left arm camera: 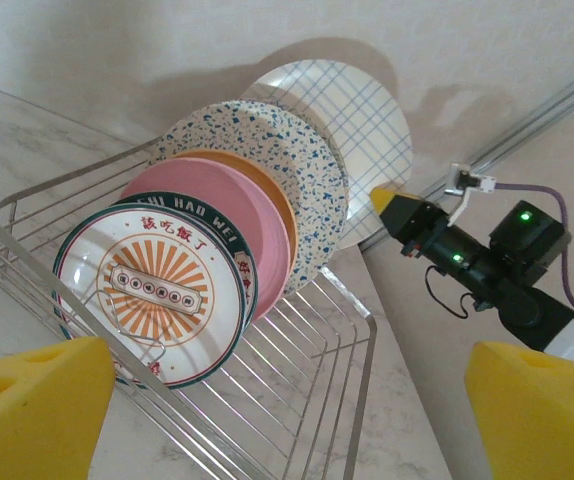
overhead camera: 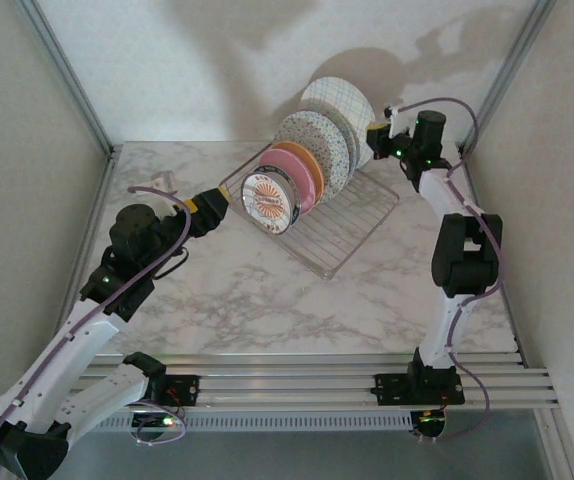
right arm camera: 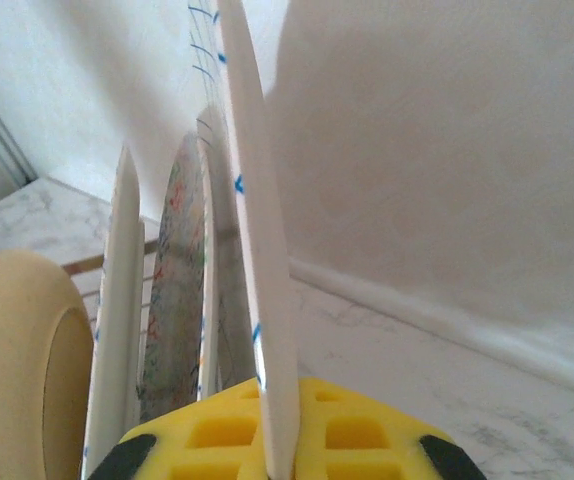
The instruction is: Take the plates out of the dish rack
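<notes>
At the dish rack — right jaws tight on the grid-lined plate, left jaws released.

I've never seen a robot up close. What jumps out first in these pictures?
First comes a row of colourful plates standing on edge in a silver wire dish rack at the far middle of the marble table. At the back, the right arm has its jaws shut on the rim of the white blue-checked plate; the left arm holds its yellow jaws open just in front of the orange sunburst plate.
</notes>
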Available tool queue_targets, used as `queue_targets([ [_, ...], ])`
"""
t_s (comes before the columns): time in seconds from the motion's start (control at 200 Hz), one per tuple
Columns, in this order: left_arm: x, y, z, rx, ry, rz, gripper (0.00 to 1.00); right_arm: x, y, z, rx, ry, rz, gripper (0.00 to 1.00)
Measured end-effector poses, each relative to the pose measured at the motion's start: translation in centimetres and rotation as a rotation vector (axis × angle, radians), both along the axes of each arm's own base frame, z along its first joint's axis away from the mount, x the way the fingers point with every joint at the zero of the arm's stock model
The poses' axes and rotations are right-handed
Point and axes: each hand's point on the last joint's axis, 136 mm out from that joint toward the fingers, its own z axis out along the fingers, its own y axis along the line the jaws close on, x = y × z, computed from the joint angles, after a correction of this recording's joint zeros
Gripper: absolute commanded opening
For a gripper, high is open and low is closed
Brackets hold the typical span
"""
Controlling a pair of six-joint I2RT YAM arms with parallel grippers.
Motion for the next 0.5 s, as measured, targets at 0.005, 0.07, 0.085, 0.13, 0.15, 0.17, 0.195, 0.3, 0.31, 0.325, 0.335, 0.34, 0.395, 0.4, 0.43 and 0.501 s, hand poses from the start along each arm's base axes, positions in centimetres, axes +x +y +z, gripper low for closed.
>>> queue_targets([
  [0.005,0.0,0.0,0.0,0.0,0.0,0.0,0.9,0.0,0.0,0.1,0.001,-0.002,-0.001,0.0],
  [0.07,0.0,0.0,0.1,-0.002,-0.005,-0.002,0.9,-0.1,-0.8,1.9,0.013,-0.036,-0.025,0.0],
  [0.085,0.0,0.0,0.2,-0.003,-0.006,-0.003,0.9,-0.1,-1.0,2.3,0.015,-0.042,-0.033,0.0],
  [0.13,0.0,-0.1,0.3,-0.004,-0.009,-0.003,0.9,-0.3,-1.5,3.5,0.02,-0.065,-0.05,0.0],
  [0.15,0.0,-0.1,0.3,-0.005,-0.01,-0.005,0.9,-0.4,-1.7,4.0,0.022,-0.074,-0.056,0.0],
  [0.17,0.0,-0.1,0.4,-0.006,-0.01,-0.006,0.9,-0.5,-1.9,4.6,0.022,-0.087,-0.063,0.0],
  [0.195,0.0,-0.2,0.4,-0.007,-0.011,-0.009,0.9,-0.6,-2.2,5.2,0.023,-0.099,-0.073,0.0],
  [0.3,0.2,-0.5,0.8,-0.014,-0.015,-0.02,0.9,-1.3,-3.3,7.3,0.026,-0.143,-0.118,0.0],
  [0.31,0.2,-0.6,0.9,-0.014,-0.017,-0.022,0.9,-1.5,-3.4,7.5,0.027,-0.146,-0.124,0.0],
  [0.325,0.3,-0.6,0.9,-0.015,-0.018,-0.024,0.9,-1.6,-3.5,7.7,0.027,-0.148,-0.13,0.0],
  [0.335,0.3,-0.7,1.0,-0.016,-0.019,-0.025,0.9,-1.6,-3.6,7.8,0.028,-0.15,-0.134,0.0],
  [0.34,0.3,-0.7,1.0,-0.017,-0.019,-0.026,0.9,-1.7,-3.7,7.9,0.029,-0.151,-0.139,0.0],
  [0.395,0.3,-1.0,1.3,-0.023,-0.024,-0.037,0.9,-2.3,-4.2,8.6,0.031,-0.16,-0.161,0.0],
  [0.4,0.3,-1.1,1.3,-0.024,-0.025,-0.038,0.9,-2.3,-4.2,8.6,0.032,-0.161,-0.162,0.0],
  [0.43,0.4,-1.3,1.5,-0.029,-0.027,-0.045,0.9,-2.7,-4.5,8.9,0.034,-0.163,-0.179,0.0],
  [0.501,0.7,-1.9,2.0,-0.045,-0.031,-0.062,0.9,-3.4,-5.4,9.7,0.041,-0.168,-0.215,0.0],
])
